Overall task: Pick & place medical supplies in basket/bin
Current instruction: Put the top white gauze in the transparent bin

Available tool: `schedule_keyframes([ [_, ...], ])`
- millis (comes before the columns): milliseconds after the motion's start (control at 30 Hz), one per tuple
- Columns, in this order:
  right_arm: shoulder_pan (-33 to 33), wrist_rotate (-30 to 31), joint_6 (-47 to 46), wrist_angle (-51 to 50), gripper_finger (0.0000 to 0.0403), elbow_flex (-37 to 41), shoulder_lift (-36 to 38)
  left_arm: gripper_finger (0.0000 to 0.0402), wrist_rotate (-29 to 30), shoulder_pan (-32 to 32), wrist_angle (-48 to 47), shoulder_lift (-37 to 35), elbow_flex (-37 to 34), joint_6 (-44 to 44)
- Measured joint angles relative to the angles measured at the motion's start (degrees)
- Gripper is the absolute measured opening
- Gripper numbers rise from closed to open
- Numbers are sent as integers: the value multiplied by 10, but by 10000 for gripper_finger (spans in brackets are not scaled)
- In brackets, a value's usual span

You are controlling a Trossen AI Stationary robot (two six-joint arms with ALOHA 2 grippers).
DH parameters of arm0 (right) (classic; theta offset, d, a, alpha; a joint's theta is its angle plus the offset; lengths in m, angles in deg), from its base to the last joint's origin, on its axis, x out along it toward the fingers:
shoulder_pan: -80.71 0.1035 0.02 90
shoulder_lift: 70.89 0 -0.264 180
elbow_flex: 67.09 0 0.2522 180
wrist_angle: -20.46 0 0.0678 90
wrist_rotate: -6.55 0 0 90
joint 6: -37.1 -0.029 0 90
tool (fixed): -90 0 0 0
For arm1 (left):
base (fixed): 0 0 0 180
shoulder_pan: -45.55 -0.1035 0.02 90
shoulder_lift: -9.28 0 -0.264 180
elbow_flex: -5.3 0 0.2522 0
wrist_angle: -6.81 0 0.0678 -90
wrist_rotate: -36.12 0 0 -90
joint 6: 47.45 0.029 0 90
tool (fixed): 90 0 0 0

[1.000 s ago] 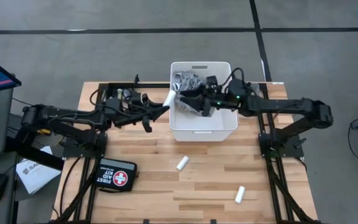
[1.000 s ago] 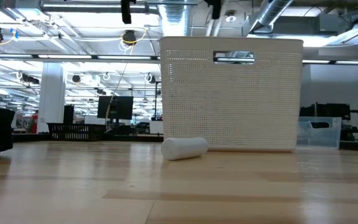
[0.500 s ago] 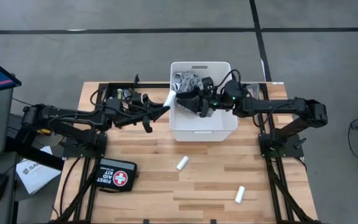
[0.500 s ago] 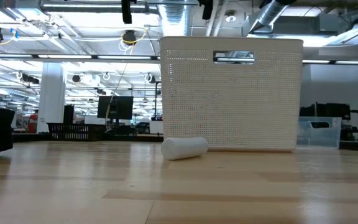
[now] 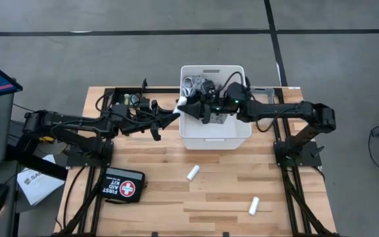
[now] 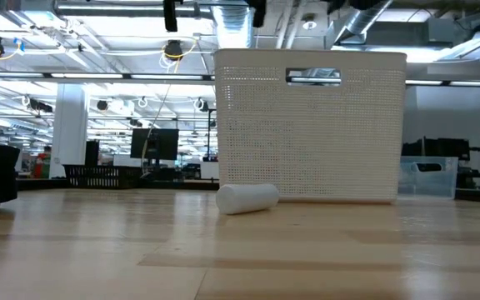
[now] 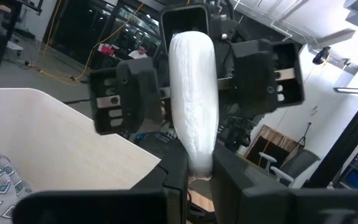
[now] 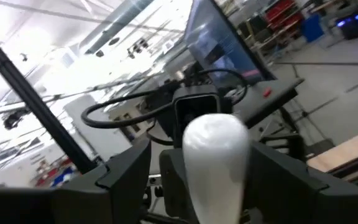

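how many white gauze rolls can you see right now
3: one gauze roll lies on the table before the white tub, one nearer the front edge, one in the left gripper at the tub's rim. The tub may hide more.

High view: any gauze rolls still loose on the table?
Yes, two white gauze rolls lie on the wooden table: one near the tub, another farther out.

Right pincer (image 5: 191, 110) fingers' grip on gauze roll (image 5: 180, 104) too small to tell.

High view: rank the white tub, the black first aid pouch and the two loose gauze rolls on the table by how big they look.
1. White tub.
2. First aid pouch.
3. The two gauze rolls look about alike, so no ranking between them.
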Motion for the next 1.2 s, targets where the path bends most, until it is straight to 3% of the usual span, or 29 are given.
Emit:
schedule_keyframes([
  [200,-8,-41,15,-33,255,-55,-25,31,0,0,0,0,0,-3],
  [500,-15,-49,24,-59,248,-57,-24,31,0,0,0,0,0,-3],
  [967,-12,-49,31,-80,119,-56,-25,31,-1,0,0,0,0,-3],
  [1200,-12,-49,31,-79,90,-56,-25,31,-1,0,0,0,0,-3],
])
